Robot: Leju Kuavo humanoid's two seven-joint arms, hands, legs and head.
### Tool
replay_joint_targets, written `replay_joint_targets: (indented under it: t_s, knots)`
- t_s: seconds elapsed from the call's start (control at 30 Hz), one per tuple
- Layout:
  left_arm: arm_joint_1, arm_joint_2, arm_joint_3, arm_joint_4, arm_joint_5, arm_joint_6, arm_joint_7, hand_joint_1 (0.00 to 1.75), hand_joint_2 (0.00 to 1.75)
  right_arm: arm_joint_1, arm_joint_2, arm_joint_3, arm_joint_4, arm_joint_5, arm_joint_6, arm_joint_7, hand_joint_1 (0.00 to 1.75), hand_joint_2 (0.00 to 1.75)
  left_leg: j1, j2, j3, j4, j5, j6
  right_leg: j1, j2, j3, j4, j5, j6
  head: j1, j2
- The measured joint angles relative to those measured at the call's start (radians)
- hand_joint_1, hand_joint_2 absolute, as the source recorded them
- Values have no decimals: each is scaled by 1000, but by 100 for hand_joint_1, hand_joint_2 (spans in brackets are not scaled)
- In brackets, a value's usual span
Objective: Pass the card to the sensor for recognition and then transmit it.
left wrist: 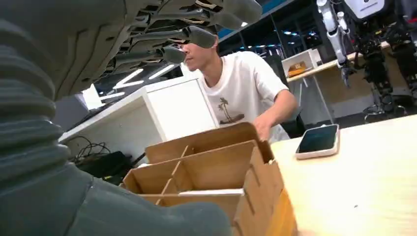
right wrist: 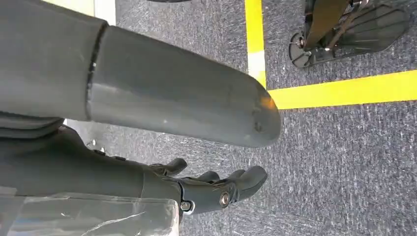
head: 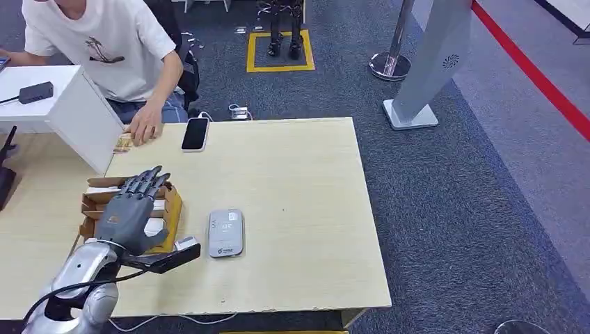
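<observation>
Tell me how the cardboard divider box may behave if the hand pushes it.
The cardboard divider box looks thin-walled and holds some white cards, so it would probably slide easily on the smooth wooden table. Its open slotted walls may bend under the left hand.

The left hand [head: 132,212] hangs over the cardboard box [head: 170,209] and covers most of its compartments, so what lies beneath the palm cannot be made out. A white card-like strip [left wrist: 209,192] in the compartment under the hand is partly hidden by the thumb. Just right of the hand, the print on the grey sensor [head: 226,233] is too small to read. Beyond the fingertips, the person [head: 104,42] is cut off by the upper edge.
</observation>
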Motion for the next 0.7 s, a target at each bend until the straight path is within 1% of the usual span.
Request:
replay_joint_targets:
  t_s: [0.17, 0.23, 0.47, 0.7]
  knots:
    - [18, 16, 0, -21, 2, 0, 1, 0, 175, 0, 0, 0, 0, 0, 0, 0, 0, 0, 0, 0, 0, 0, 0, 0, 0, 0, 0, 0, 0, 0, 0, 0]
    - [23, 17, 0, -26, -1, 0, 12, 0, 175, 0, 0, 0, 0, -3, 0, -2, 0, 0, 0, 0, 0, 0, 0, 0, 0, 0, 0, 0, 0, 0, 0, 0]
    - [119, 34, 0, -79, -4, 1, 40, 0, 175, 0, 0, 0, 0, -10, -1, -3, 0, 0, 0, 0, 0, 0, 0, 0, 0, 0, 0, 0, 0, 0, 0, 0]
    - [170, 42, 12, -116, -5, 0, 45, 0, 175, 0, 0, 0, 0, -8, -1, -4, 0, 0, 0, 0, 0, 0, 0, 0, 0, 0, 0, 0, 0, 0, 0, 0]
